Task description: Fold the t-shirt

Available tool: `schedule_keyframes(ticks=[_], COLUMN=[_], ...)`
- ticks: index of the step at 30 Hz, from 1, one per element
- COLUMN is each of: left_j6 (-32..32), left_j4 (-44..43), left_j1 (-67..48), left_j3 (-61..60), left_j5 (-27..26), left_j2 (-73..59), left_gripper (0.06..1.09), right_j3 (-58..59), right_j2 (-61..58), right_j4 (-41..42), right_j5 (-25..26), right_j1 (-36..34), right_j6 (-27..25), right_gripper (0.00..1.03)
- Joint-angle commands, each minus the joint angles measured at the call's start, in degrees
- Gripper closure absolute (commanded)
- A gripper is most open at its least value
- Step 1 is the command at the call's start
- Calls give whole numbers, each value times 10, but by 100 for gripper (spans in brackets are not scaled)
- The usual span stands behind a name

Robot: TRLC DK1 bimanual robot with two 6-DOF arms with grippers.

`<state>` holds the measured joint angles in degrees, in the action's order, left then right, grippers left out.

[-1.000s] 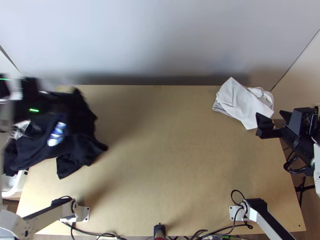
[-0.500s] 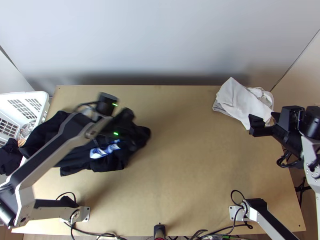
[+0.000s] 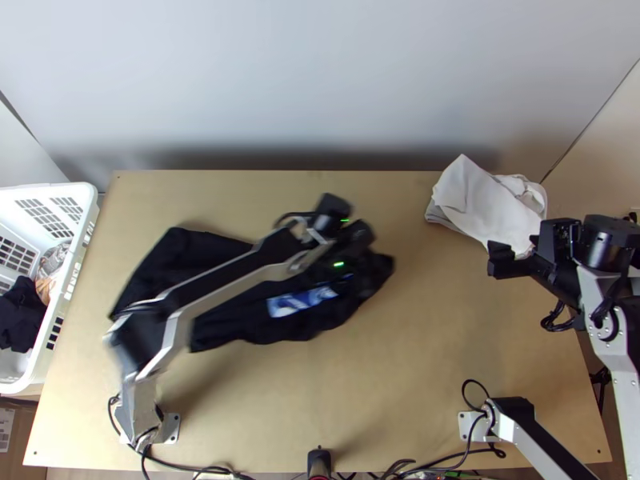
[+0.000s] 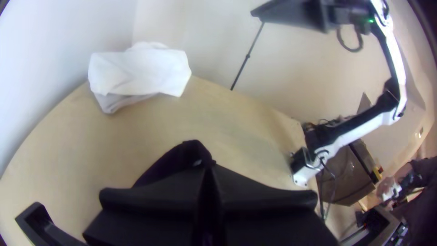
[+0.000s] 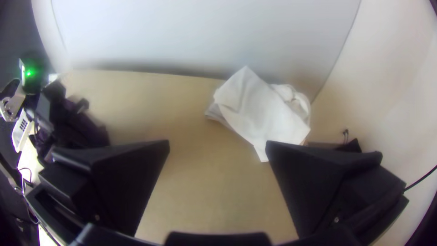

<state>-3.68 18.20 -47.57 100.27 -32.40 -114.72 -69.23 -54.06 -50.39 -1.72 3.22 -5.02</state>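
My left gripper (image 3: 360, 240) is over the right part of the black t-shirt (image 3: 232, 320) in the top view; the shirt lies bunched and stretched across the table's left and middle, its blue-white print facing up. In the left wrist view my left gripper (image 4: 209, 182) is shut on the shirt, with dark cloth (image 4: 189, 155) rising past the fingers. My right gripper (image 3: 512, 260) stands at the table's right side, near the white cloth. Seen in the right wrist view, my right gripper (image 5: 218, 150) has its fingers wide apart with nothing between them.
Folded white cloth (image 3: 488, 204) lies at the table's back right corner. A white basket (image 3: 80, 240) with some clothes stands off the table's left edge. The left arm spans the shirt. A person's hand (image 4: 387, 189) shows far off.
The left gripper has swept from the far left to the table's middle, drawing the black shirt away from the basket onto the table. The right gripper has shifted slightly left.
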Motion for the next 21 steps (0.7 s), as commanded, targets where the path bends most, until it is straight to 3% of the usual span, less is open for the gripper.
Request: schedule_keyframes(ticks=[1, 2, 3, 4, 5, 12, 16, 21], left_j6=[49, 54, 56, 50, 41, 38, 3, -44], left_j4=[6, 15, 15, 22, 31, 108, 173, 318], left_j1=[-35, -32, -31, -29, -23, 68, 119, 197], left_j3=[276, 298, 299, 297, 291, 267, 266, 237], left_j5=[81, 94, 108, 117, 118, 117, 117, 118], left_j2=[-214, -226, -227, -222, -212, -99, -49, -9], left_gripper=[105, 103, 85, 53, 10, 10, 10, 10], right_j3=[30, 30, 30, 30, 30, 52, 52, 9], right_j2=[0, 0, -1, -2, -2, -2, -9, -65], right_j4=[7, 10, 12, 14, 16, 50, 65, -9], right_j5=[0, 0, 0, 0, 0, 0, -1, -28], right_j1=[-3, -1, 1, 1, 4, 49, 72, 111], right_j6=[-21, -21, -20, -19, -19, -14, 3, 47], right_gripper=[5, 5, 5, 5, 5, 5, 5, 5])
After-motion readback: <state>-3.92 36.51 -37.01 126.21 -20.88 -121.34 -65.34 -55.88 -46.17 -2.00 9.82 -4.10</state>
